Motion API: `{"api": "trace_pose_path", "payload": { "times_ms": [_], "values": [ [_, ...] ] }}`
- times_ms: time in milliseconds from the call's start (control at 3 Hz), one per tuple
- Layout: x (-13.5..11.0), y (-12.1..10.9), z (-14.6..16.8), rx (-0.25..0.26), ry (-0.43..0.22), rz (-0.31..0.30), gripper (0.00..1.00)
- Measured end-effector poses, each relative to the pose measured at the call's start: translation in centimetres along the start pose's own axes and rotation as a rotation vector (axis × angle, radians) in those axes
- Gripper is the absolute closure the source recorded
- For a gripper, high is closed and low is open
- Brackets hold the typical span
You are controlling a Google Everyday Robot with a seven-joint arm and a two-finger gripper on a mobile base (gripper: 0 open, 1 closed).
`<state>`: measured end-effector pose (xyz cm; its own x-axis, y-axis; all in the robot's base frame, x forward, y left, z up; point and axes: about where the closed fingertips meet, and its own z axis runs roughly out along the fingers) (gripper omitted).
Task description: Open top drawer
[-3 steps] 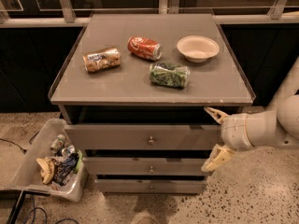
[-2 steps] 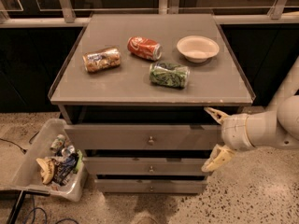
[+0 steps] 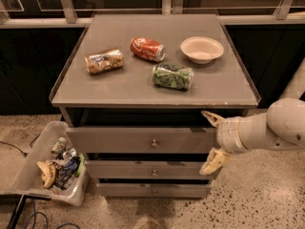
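I've got the gripper (image 3: 212,140) at the right end of the top drawer (image 3: 109,140), claw released. One finger sits above the drawer front's top edge and the other below its bottom edge, and I can't tell if either touches. The knob (image 3: 154,143) sits well to the left, untouched. On the cabinet top (image 3: 228,87) lie three cans and a bowl (image 3: 202,49). A bin (image 3: 28,175) of scraps stands on the floor at the left.

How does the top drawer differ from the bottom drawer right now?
The top drawer has a taller, wider front than the bottom drawer. The gripper sits at the top drawer's right end, fingers spread above and below its front; the bottom drawer has nothing at it. Both are grey with one small round centre knob.
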<state>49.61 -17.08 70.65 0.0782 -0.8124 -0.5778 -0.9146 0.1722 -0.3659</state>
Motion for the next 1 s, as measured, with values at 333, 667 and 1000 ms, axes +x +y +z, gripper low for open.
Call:
{"api": "trace_pose_path", "payload": {
  "times_ms": [333,667,1000],
  "values": [
    [1.0,-1.0,1.5,0.008,0.032,-0.005,0.0],
    [2.5,-1.8,2.5,0.009,0.066,-0.003,0.0],
    [3.7,-1.5,3.1,-0.003,0.078,0.01,0.0]
  ]
}}
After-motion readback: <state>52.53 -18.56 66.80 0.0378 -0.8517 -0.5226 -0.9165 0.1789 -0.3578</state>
